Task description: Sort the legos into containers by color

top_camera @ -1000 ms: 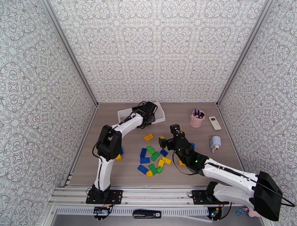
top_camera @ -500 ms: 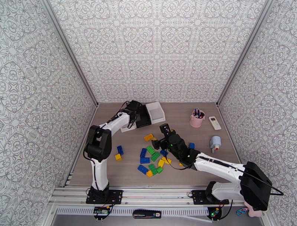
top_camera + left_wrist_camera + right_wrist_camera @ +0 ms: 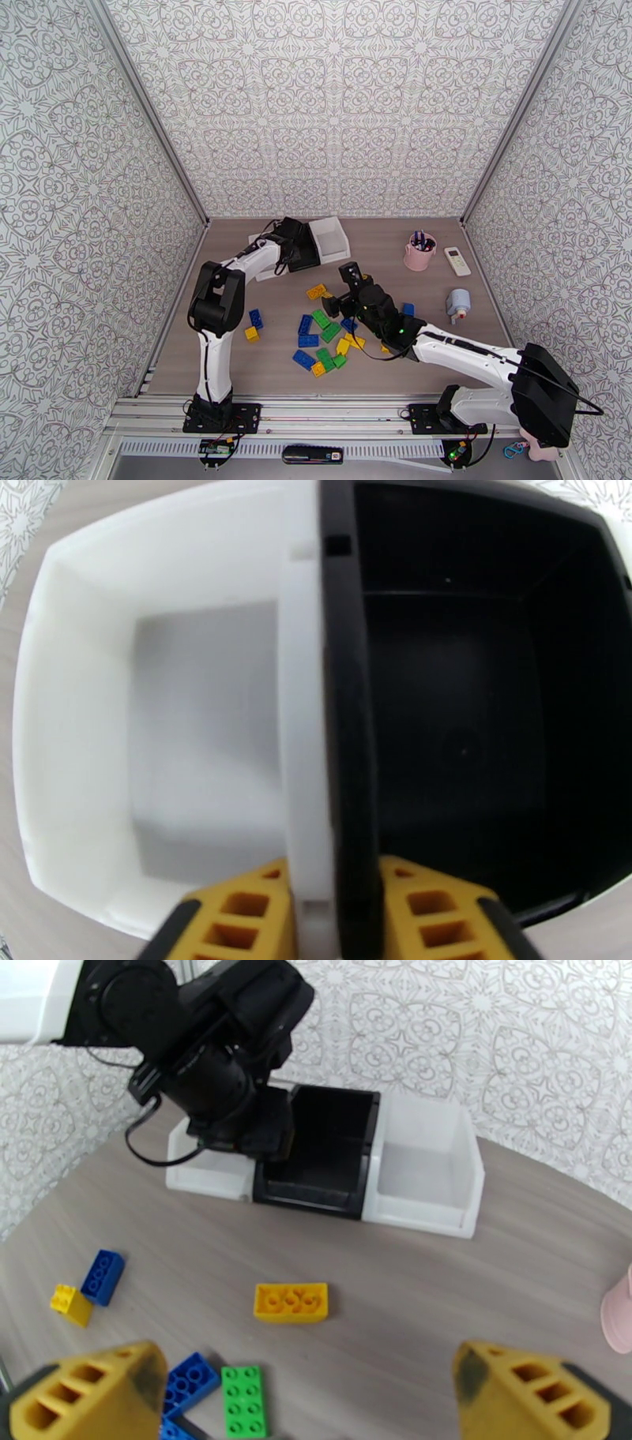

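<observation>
Legos [image 3: 324,339] are lying loose on the table [image 3: 268,371], just below the right gripper [image 3: 308,1370]. Its fingers are standing wide apart and are gripping nothing. Straight ahead of it in the right wrist view, a yellow brick [image 3: 291,1302] is lying flat with the hollow underside up, its long axis going from left to right. A green brick [image 3: 243,1400] near the left finger is pointing its long axis away from the camera. A blue brick [image 3: 189,1382] just beside it is lying slanted. Further to the left, apart from the pile, a second blue brick [image 3: 103,1276] and a small yellow brick [image 3: 71,1305] are touching each other.

The left gripper [image 3: 332,867] is pressing together on the black bin [image 3: 474,717] and the white bin [image 3: 79,717] next to it. One finger is sitting inside each bin, and the two touching walls are clamped between them. The three bins [image 3: 430,1216] are standing in one row at the far side of the table, side against side, with the black one in the middle.
</observation>
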